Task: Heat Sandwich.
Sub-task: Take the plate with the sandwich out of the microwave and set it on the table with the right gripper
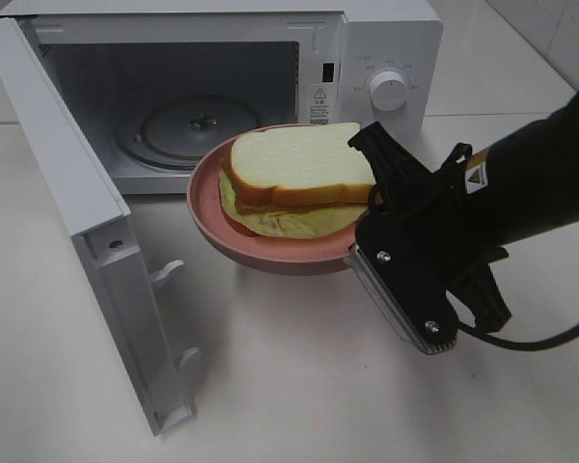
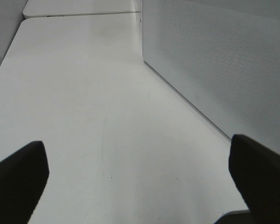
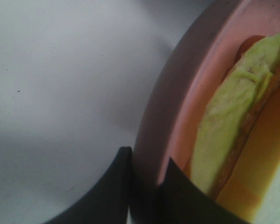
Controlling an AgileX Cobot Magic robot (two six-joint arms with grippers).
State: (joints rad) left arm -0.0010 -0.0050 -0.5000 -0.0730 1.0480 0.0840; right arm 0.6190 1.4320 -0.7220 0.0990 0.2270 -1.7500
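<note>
The sandwich [image 1: 294, 178], white bread with orange-brown crust, green lettuce and a red layer, lies on a round pink plate [image 1: 212, 207]. My right gripper [image 1: 359, 253] is shut on the plate's rim and holds it in the air in front of the open white microwave [image 1: 367, 68]. In the right wrist view the fingers [image 3: 116, 186] pinch the pink rim [image 3: 177, 93] with the lettuce [image 3: 228, 135] beside them. My left gripper [image 2: 140, 186] is open and empty above the bare table, next to the microwave's perforated side [image 2: 224, 60]. It does not show in the exterior high view.
The microwave door [image 1: 87, 222] stands wide open toward the front left. A glass turntable [image 1: 188, 125] lies inside the cavity. The control knob [image 1: 388, 90] is on the right panel. A black cable [image 1: 531, 338] trails from the right arm over the white table [image 1: 318, 386].
</note>
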